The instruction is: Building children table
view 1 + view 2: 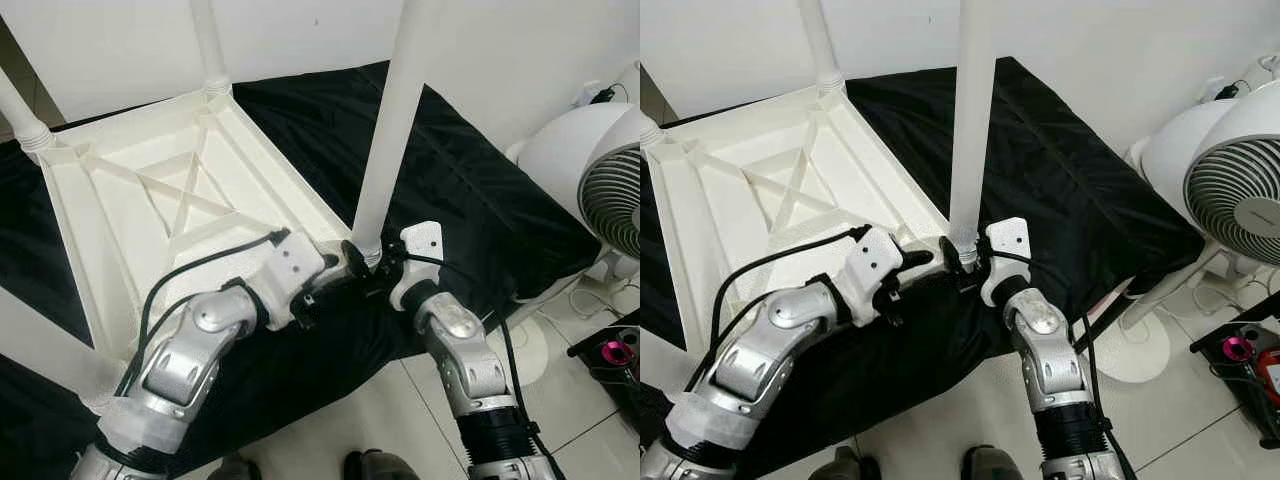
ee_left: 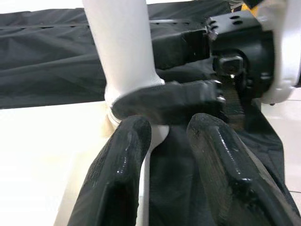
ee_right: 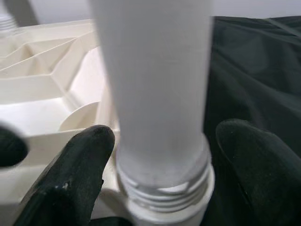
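On black cloth (image 1: 480, 200), tabletop (image 1: 150, 190) lies inverted, sockets up. Right gripper (image 3: 157, 146) fingers spread, straddling near-corner leg (image 1: 390, 130) base, threads exposed, likely screwing. Left gripper (image 2: 167, 136) open alongside, probably steadying.

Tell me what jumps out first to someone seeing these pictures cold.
An upside-down white table lies on a black cloth, legs pointing up. Both end effectors meet at the base of the nearest leg: the right end effector straddles its threaded foot, the left end effector sits beside it. A white fan stands at the right.
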Robot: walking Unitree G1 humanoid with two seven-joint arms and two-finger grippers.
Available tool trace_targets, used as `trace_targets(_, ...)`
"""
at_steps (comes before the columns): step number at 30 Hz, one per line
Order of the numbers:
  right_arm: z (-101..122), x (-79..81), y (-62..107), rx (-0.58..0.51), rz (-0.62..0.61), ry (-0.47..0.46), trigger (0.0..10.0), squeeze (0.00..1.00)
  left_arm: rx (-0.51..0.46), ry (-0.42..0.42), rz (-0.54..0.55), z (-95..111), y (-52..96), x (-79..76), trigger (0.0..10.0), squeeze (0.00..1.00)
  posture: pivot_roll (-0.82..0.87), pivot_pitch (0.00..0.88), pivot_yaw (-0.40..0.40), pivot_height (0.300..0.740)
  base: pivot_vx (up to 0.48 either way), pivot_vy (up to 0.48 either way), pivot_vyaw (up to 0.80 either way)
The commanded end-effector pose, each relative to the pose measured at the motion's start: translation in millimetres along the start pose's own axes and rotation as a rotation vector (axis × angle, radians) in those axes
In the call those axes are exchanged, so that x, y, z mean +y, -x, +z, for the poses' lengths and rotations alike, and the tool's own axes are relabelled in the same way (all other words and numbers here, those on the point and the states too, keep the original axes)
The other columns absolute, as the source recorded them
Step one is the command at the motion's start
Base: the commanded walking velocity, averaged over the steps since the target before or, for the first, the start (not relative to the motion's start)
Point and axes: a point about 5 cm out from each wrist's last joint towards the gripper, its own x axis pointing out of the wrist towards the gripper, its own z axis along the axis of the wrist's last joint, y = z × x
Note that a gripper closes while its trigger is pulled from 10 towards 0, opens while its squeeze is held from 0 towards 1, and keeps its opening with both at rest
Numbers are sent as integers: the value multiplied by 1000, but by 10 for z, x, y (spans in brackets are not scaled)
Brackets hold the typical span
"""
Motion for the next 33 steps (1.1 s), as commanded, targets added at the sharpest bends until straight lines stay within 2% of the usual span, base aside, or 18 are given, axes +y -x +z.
trace_targets(1, 47, 16, -10, -13, 30, -3, 10000, 0, 14, 7, -30, -18, 5, 1, 10000, 0, -195, 96, 48, 740, 0, 0, 0)
trace_targets(4, 61, -45, 11, 4, 112, 49, 10000, 0, 20, -4, -17, -10, 37, 20, 10000, 0, -174, 92, 40, 740, 0, 0, 0)
trace_targets(9, 70, -108, 3, 13, 138, 75, 10000, 0, 28, -5, -3, -16, 79, 39, 10000, 0, -154, 89, 25, 740, 0, 0, 0)
trace_targets(11, 99, -189, -12, 17, 161, 106, 10000, 0, 33, 17, 9, -31, 115, 50, 10000, 0, -143, 85, 13, 740, 0, 0, 0)
trace_targets(14, 148, -334, -44, 14, 169, 147, 10000, 0, 27, 39, -8, -28, 148, 15, 10000, 0, -132, 79, 3, 740, 0, 0, 0)
trace_targets(17, 160, -402, -75, 29, 212, 158, 10000, 0, 12, 45, -60, -15, 180, -57, 10000, 0, -128, 77, 1, 740, 0, 0, 0)
trace_targets(21, 156, -421, -94, 39, 255, 164, 10000, 0, 13, 49, -93, -12, 197, -100, 10000, 0, -125, 75, 1, 740, 0, 0, 0)
trace_targets(23, 137, -432, -128, 56, 319, 178, 10000, 0, 16, 55, -135, -1, 221, -151, 10000, 0, -121, 73, 0, 740, 0, 0, 0)
trace_targets(25, 137, -432, -128, 56, 319, 178, 10000, 0, 16, 55, -135, -1, 221, -151, 10000, 0, -121, 73, 0, 740, 0, 0, 0)
trace_targets(28, 41, -413, -236, 89, 403, 144, 10000, 0, 32, 58, -144, -10, 239, -161, 10000, 0, -106, 70, -7, 740, 0, 0, 0)
trace_targets(33, 12, -387, -300, 90, 412, 150, 10000, 0, 33, 64, -133, -2, 230, -161, 10000, 0, -93, 69, -17, 740, 0, 0, 0)
